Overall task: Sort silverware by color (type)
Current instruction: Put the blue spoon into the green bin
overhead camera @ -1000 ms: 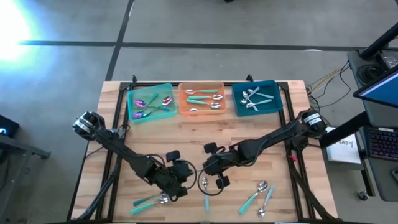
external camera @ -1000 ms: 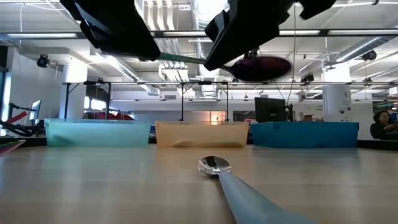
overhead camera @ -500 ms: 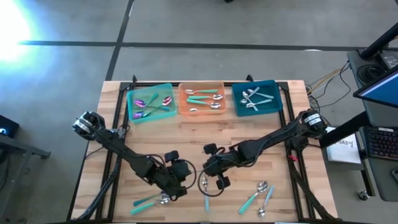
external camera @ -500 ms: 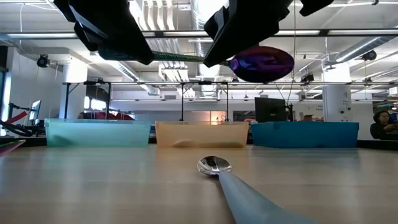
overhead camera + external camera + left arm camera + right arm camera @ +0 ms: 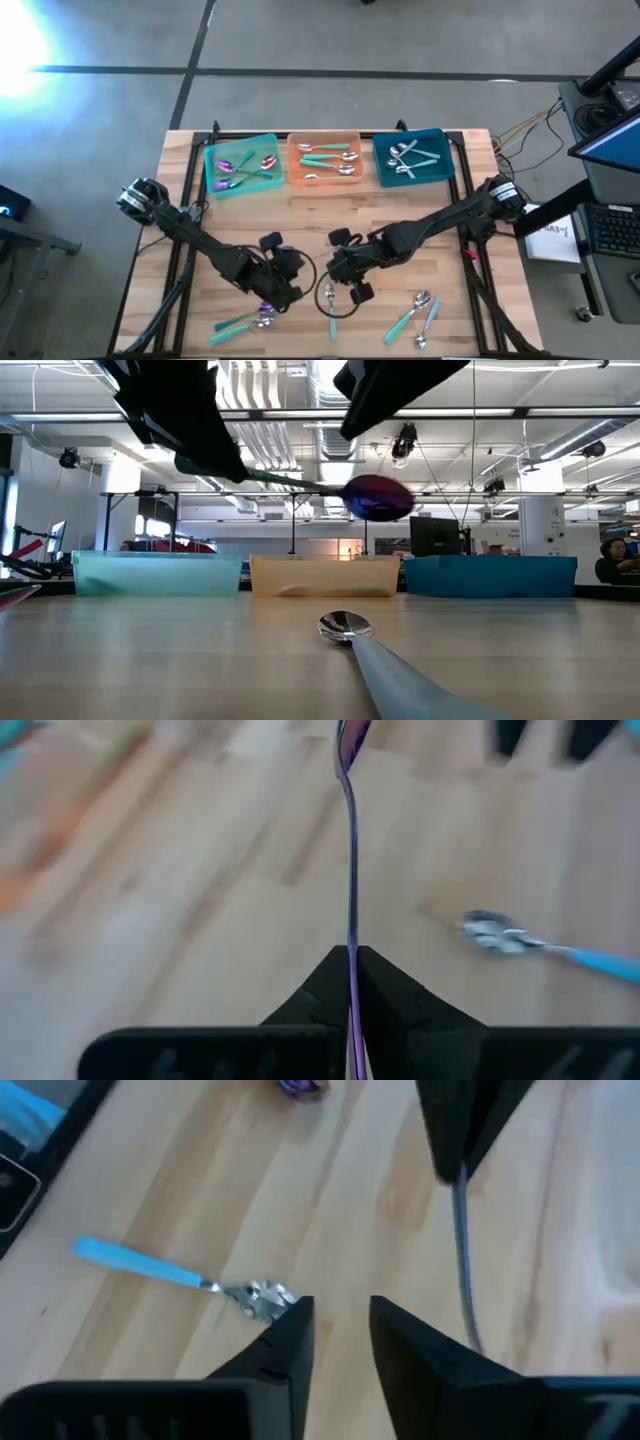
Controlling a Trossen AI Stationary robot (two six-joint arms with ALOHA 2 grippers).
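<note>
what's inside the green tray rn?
The green tray holds several purple-headed spoons with teal handles, lying crossed over one another. An exact count is not possible, since overlapping spoons hide parts of those beneath. In the low view its wall hides the contents.

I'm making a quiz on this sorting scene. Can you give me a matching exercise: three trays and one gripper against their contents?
1. green tray
2. orange tray
3. teal tray
4. left gripper

a. silver-headed spoons with light-blue handles
b. shut on the purple-headed spoon
c. purple-headed spoons
d. silver-headed spoons with teal handles

Pairs: 1-c, 2-d, 3-a, 4-b
</note>
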